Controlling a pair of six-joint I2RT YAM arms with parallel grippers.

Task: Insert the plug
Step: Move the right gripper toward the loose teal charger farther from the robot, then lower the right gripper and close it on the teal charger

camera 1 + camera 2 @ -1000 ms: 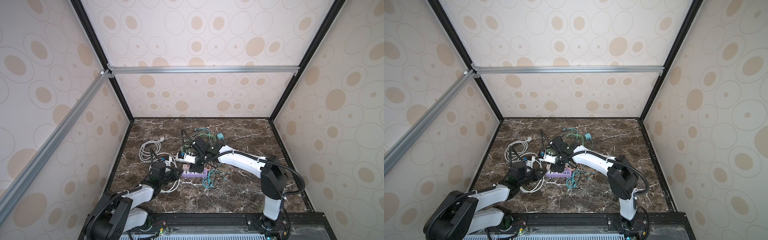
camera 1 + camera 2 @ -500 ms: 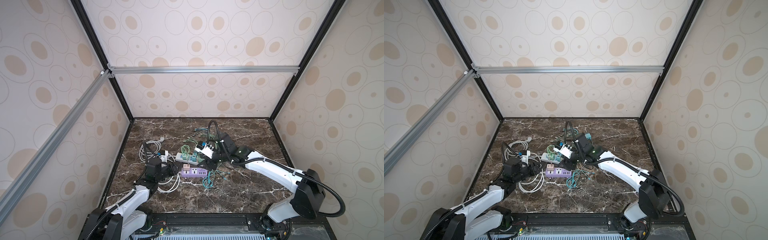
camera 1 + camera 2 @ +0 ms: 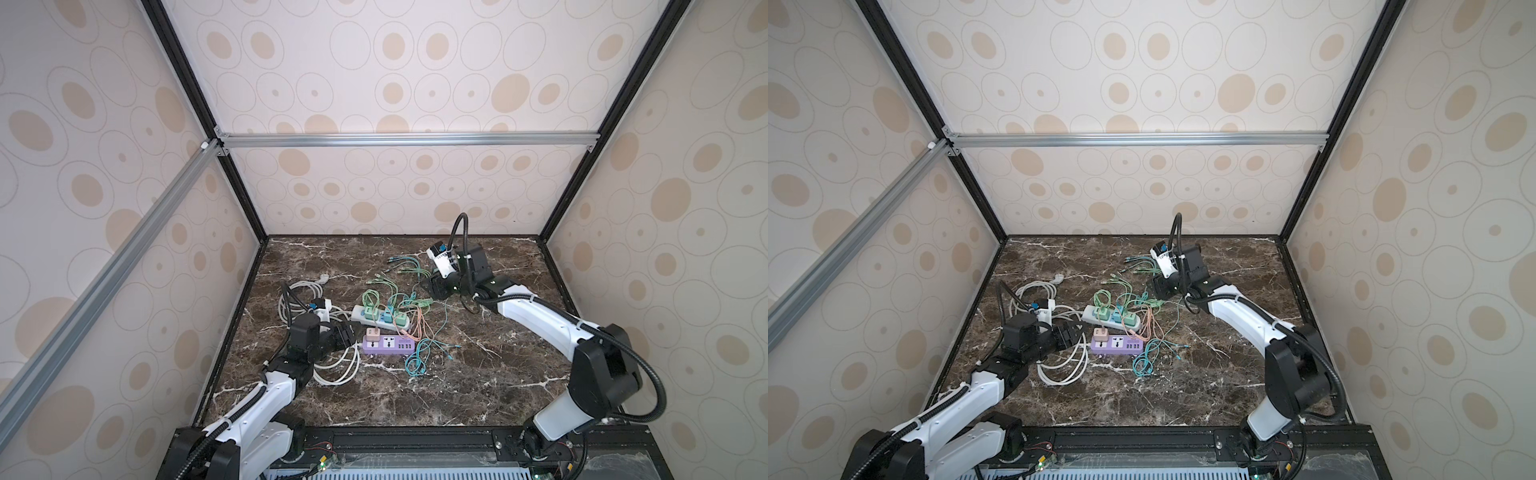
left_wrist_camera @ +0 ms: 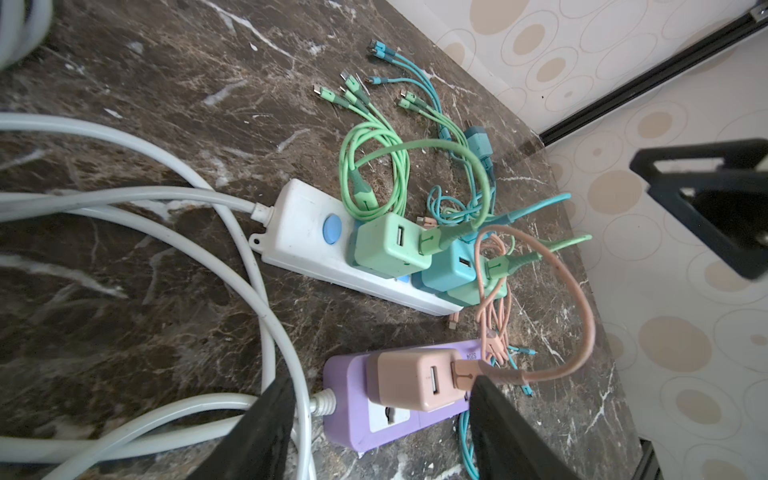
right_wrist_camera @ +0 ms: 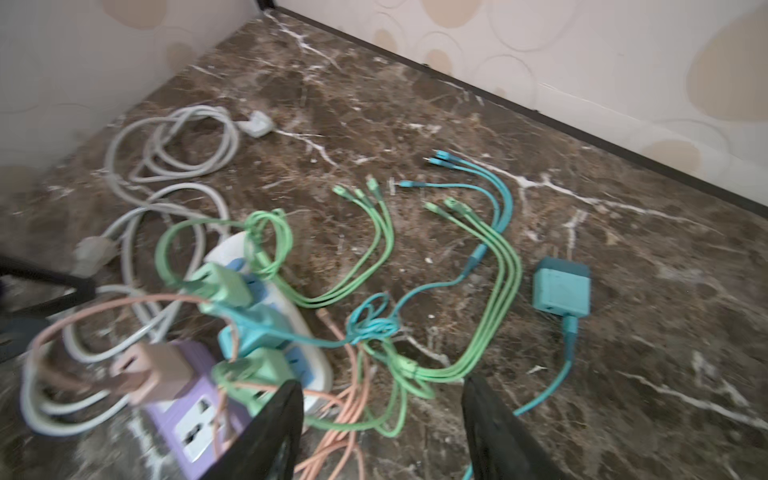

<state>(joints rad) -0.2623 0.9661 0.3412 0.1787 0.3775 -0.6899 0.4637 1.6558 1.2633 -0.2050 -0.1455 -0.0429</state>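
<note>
A pink plug (image 4: pixel 411 382) sits pushed into the left socket of the purple power strip (image 4: pixel 353 419) at mid-table, as both top views show (image 3: pixel 372 333) (image 3: pixel 1100 333). My left gripper (image 4: pixel 382 428) is open, its fingers either side of that strip's cable end, touching nothing (image 3: pixel 347 332). Behind it lies the white power strip (image 3: pixel 359 313), with green and blue plugs in it. A loose teal plug (image 5: pixel 562 286) lies on the marble at the back right. My right gripper (image 5: pixel 382 415) hangs open above the tangled cables near it (image 3: pixel 436 289), holding nothing.
Thick white cable (image 3: pixel 336 374) coils around my left gripper, ending in a white mains plug (image 3: pixel 324 279) at the back left. Green, teal and pink USB leads (image 3: pixel 415 361) sprawl between the strips and the back wall. Patterned walls close in three sides.
My left gripper has opened beside the purple strip. My right arm has drawn back from the white strip toward the back right, opening a little wider.
</note>
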